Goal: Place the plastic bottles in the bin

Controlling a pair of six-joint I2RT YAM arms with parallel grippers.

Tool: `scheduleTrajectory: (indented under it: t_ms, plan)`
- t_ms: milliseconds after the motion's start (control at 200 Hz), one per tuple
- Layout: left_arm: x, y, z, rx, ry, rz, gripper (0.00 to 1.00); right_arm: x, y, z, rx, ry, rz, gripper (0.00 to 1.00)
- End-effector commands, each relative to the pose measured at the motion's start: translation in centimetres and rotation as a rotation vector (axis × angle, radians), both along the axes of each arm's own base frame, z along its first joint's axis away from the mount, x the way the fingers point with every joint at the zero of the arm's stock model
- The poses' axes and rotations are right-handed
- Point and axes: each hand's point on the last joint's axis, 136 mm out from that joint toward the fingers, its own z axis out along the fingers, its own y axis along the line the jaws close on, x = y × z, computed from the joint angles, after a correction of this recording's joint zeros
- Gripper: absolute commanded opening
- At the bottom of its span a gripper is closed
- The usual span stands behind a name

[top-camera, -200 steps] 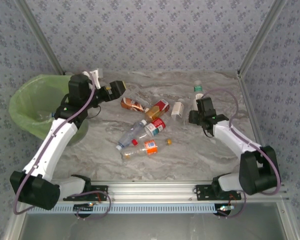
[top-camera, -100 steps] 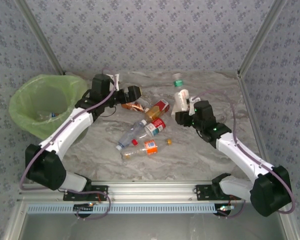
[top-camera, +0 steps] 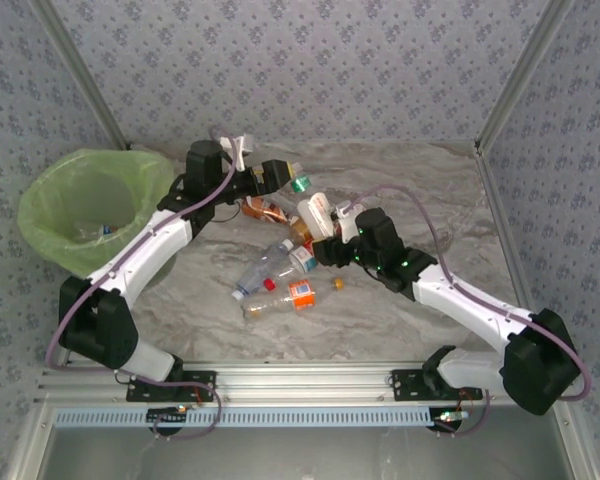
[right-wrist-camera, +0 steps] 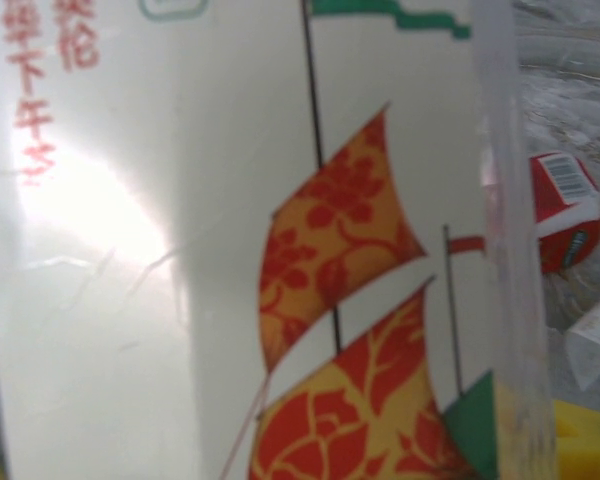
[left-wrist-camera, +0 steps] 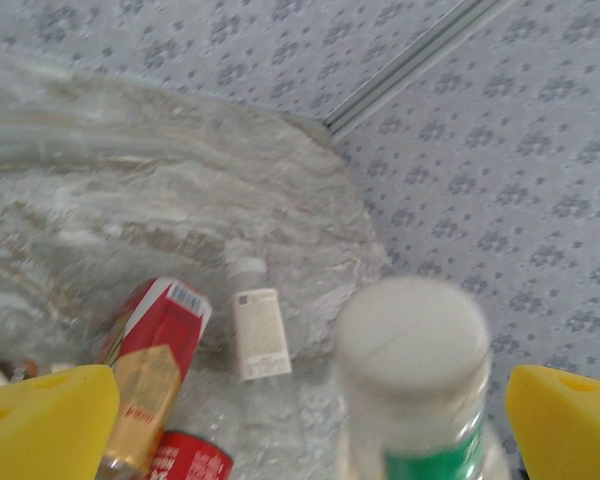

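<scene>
My right end effector was clamped on a white-labelled bottle above the worktop's middle. Its cap end sat between the wide-open fingers of my left end effector. I judged the left should close squarely below the cap before the right released, then carry it to the bin by the far-left corner.

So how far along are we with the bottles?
Something small already lies in the bin. The right gripper holds a white bottle, its cap between the open fingers of the left gripper. Several other bottles lie on the table.
</scene>
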Motion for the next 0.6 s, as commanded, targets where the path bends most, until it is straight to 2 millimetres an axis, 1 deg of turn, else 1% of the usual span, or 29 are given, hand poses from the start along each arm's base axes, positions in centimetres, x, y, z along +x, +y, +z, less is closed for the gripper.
scheduleTrajectory:
  t_ms: [0, 80, 145, 230, 335, 380, 435, 530, 595]
  plan:
    - [0.0, -0.4, 2.9, -0.07, -0.089, -0.016, 0.99, 0.1, 2.1, 2.8, 0.065, -0.062, 0.046, 0.54]
    - [0.3, -0.5, 2.4, -0.076, -0.073, -0.007, 0.94, 0.1, 2.8, 2.9, 0.079, -0.064, 0.038, 0.54]
    - [0.2, -0.9, 2.1, -0.08, -0.06, -0.02, 0.91, 0.3, 3.3, 2.8, 0.096, -0.05, 0.03, 0.54]
    - [0.1, -1.1, 1.3, -0.062, -0.047, -0.02, 0.9, 0.7, 3.8, 2.8, 0.111, -0.046, 0.009, 0.54]
    - [-0.2, -1.2, 0.9, -0.031, -0.039, -0.021, 0.82, 1.2, 4.6, 2.9, 0.117, -0.051, 0.003, 0.55]
    - [-0.4, -1.4, 0.7, -0.018, -0.038, -0.025, 0.76, 1.4, 4.9, 2.9, 0.118, -0.054, 0.0, 0.55]
    - [-0.4, -1.1, 0.4, 0.0, -0.037, -0.013, 0.72, 1.5, 5.2, 3.1, 0.125, -0.059, 0.002, 0.55]
    - [-0.3, -0.6, -0.2, 0.04, -0.029, 0.016, 0.7, 1.4, 5.5, 3.6, 0.139, -0.072, 0.015, 0.55]
    - [-0.2, -0.2, -0.7, 0.064, -0.017, 0.035, 0.64, 1.3, 5.8, 3.8, 0.142, -0.076, 0.027, 0.56]
